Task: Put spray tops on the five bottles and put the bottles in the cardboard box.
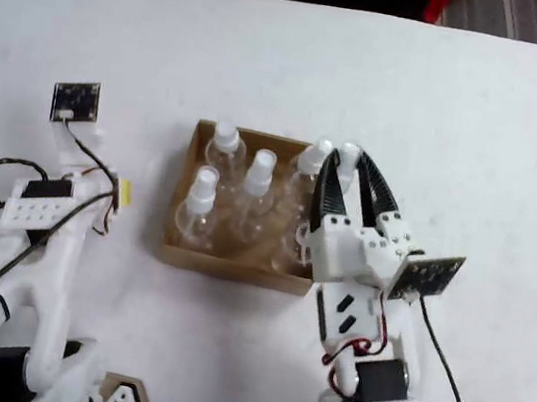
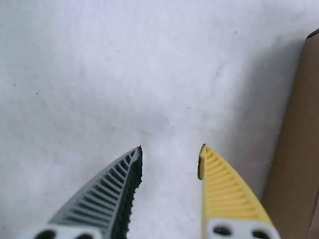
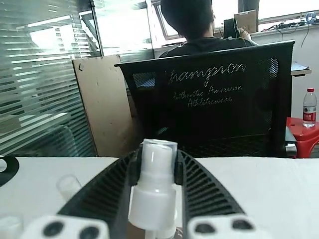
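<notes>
Jaws: right gripper point(image 1: 349, 158) sits over the cardboard box's point(image 1: 229, 264) right end, clamped on a loose spray top point(image 3: 158, 162). The left gripper point(image 2: 169, 154) hangs open over the table point(image 2: 99, 74) (idle). I'd lower it onto the open bottle in the box and let go once it's seated.

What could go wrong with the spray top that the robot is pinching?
1. The right gripper pinches a loose spray top, so it might slip or tilt.
2. The cardboard box looks crowded, so the held spray top could knock a neighbouring bottle as it goes on.
3. The left gripper is open right beside the box wall and could bump the box if it moves.
</notes>
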Motion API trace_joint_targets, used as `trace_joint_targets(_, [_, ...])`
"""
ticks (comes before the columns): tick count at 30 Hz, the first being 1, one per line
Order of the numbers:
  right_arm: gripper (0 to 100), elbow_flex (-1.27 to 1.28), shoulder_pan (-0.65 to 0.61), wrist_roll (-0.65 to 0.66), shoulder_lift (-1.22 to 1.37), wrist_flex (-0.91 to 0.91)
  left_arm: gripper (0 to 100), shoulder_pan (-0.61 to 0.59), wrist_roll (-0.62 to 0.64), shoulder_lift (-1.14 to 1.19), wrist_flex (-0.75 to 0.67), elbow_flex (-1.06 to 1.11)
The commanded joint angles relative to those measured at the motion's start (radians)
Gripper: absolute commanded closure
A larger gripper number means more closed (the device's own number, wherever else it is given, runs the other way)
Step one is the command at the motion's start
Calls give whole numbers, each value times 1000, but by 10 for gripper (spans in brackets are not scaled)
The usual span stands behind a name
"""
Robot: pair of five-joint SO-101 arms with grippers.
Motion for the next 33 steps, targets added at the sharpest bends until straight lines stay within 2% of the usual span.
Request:
trace_joint_targets(1, [982, 49, -8, 9, -133, 51, 820, 12, -11, -4, -23, -14])
trace_joint_targets(4, [982, 147, -16, 12, -194, 8, 820, 12, -11, -2, -23, -12])
trace_joint_targets(6, [982, 137, -22, 6, -196, 53, 820, 12, -11, -2, -23, -12])
trace_joint_targets(14, [976, 141, -47, 14, -194, 39, 820, 12, -11, -2, -23, -12])
trace_joint_targets(21, [831, 141, -50, 6, -193, 94, 820, 12, -11, -2, -23, -12])
trace_joint_targets(33, [830, 141, -51, 6, -194, 87, 820, 12, -11, -2, -23, -15])
